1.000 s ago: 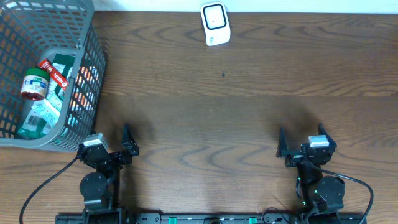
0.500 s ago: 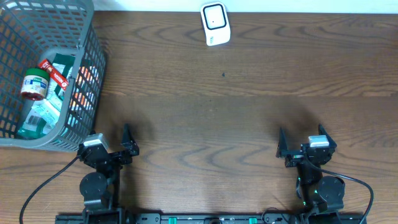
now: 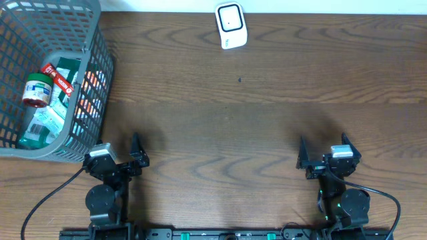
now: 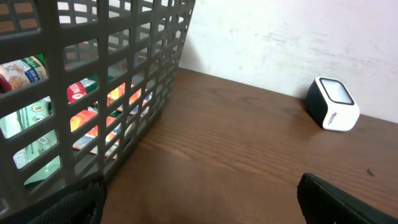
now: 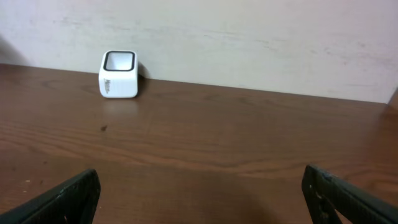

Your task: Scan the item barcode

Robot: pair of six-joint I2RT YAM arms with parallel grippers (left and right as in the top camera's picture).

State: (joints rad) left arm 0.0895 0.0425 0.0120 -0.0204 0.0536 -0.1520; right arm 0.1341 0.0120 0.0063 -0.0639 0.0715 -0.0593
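A white barcode scanner (image 3: 231, 25) with a dark window stands at the table's far edge; it also shows in the left wrist view as the scanner (image 4: 332, 104) and in the right wrist view as the scanner (image 5: 118, 74). Several packaged items lie in a grey basket (image 3: 93, 100) at the far left: a jar with a green lid (image 3: 36, 91), green packets (image 3: 47, 120) and an orange packet (image 4: 93, 121). My left gripper (image 3: 120, 155) rests open at the near left, just in front of the basket. My right gripper (image 3: 321, 152) rests open at the near right. Both hold nothing.
The basket's mesh wall (image 4: 124, 68) fills the left of the left wrist view, close to my left fingertip (image 4: 68, 202). A pale wall runs behind the table's far edge. Bare brown wood (image 3: 227, 127) lies between the arms and the scanner.
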